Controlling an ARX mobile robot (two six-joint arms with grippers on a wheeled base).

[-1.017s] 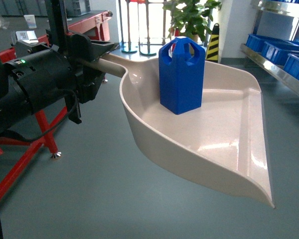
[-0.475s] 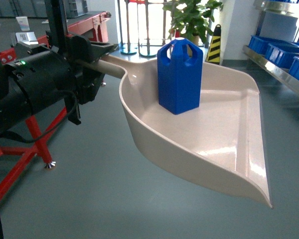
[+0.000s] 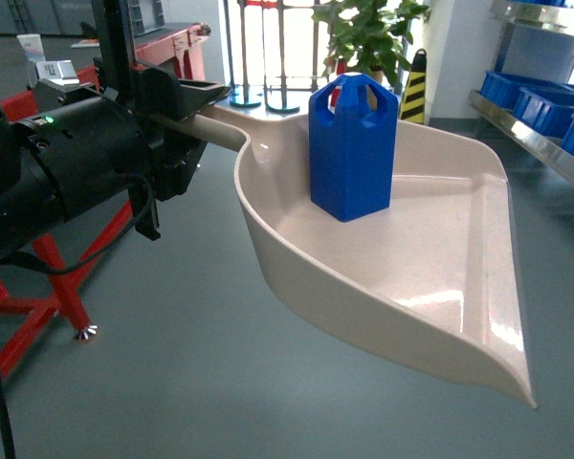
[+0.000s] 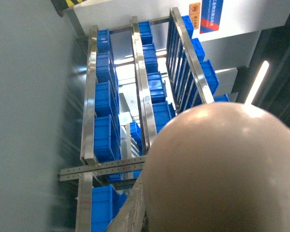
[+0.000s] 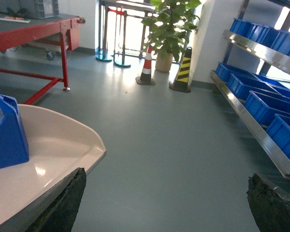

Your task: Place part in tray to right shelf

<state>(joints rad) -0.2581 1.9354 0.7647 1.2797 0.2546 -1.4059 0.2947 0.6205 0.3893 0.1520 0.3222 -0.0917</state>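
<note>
1. Jaws of the left gripper (image 3: 187, 120), upper left of the head view, are clamped on the handle of the tray (image 3: 459, 287); the tray is carried in the air over the floor (image 3: 172, 382), lip toward lower right.
2. Right gripper (image 5: 166, 203): two dark fingertips (image 5: 63, 203) stand wide apart at the bottom corners of the right wrist view, nothing between them. Jaws spread, empty.
3. Part (image 3: 353, 148) stands upright at the back of the tray, centre-top of the head view, resting on the tray floor near the handle end.
4. Change over the last second: background has spread outward in the head view. Red frame foot (image 3: 84, 332) is lower and further left, and blue crates (image 3: 545, 105) sit slightly lower at the right edge. Tray and part have barely shifted against each other.
5. Reading: the base appears to be turning or rolling toward the right shelf (image 3: 531, 143), load steady. Transport step, roughly midway; shelf well apart from the tray lip.
6. Left wrist view: rounded beige tray underside fills lower right; shelf rails and crates run behind it.
7. Risk, judged: part is tall and unrestrained; a sharp stop or tilt could topple or slide it.
</note>
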